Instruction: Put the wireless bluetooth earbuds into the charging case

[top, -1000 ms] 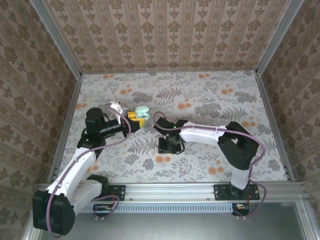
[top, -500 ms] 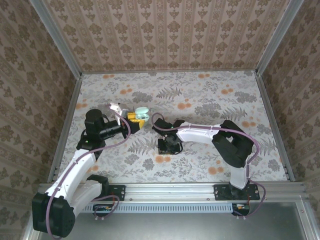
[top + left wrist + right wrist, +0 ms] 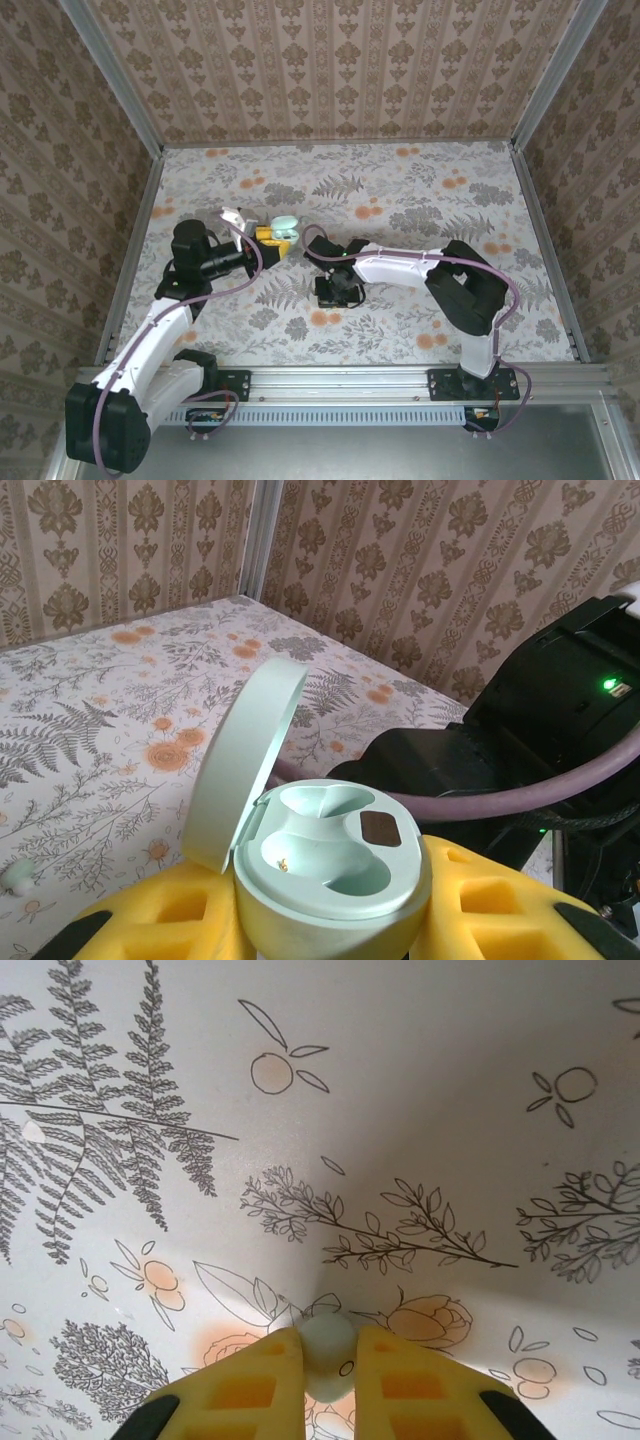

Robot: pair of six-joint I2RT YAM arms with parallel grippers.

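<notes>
My left gripper point(image 3: 270, 237) is shut on the mint-green charging case point(image 3: 284, 227), held above the table left of centre. In the left wrist view the case point(image 3: 335, 855) sits between the yellow fingers point(image 3: 180, 910), its lid point(image 3: 245, 750) swung open to the left and both wells bare. My right gripper point(image 3: 338, 290) points down at the table just right of the case. Its yellow fingers point(image 3: 240, 1385) are closing on a pale mint earbud point(image 3: 327, 1352), close above the floral cloth. A small pale object that may be a second earbud point(image 3: 14, 878) lies on the cloth.
The floral cloth point(image 3: 420, 210) covers the table, boxed in by patterned walls and metal rails point(image 3: 540, 230). The right arm's black link and purple cable point(image 3: 520, 790) pass close behind the held case. Open cloth lies to the right and at the back.
The right gripper has partly closed, with its elbow swinging in. The left arm and case have barely moved.
</notes>
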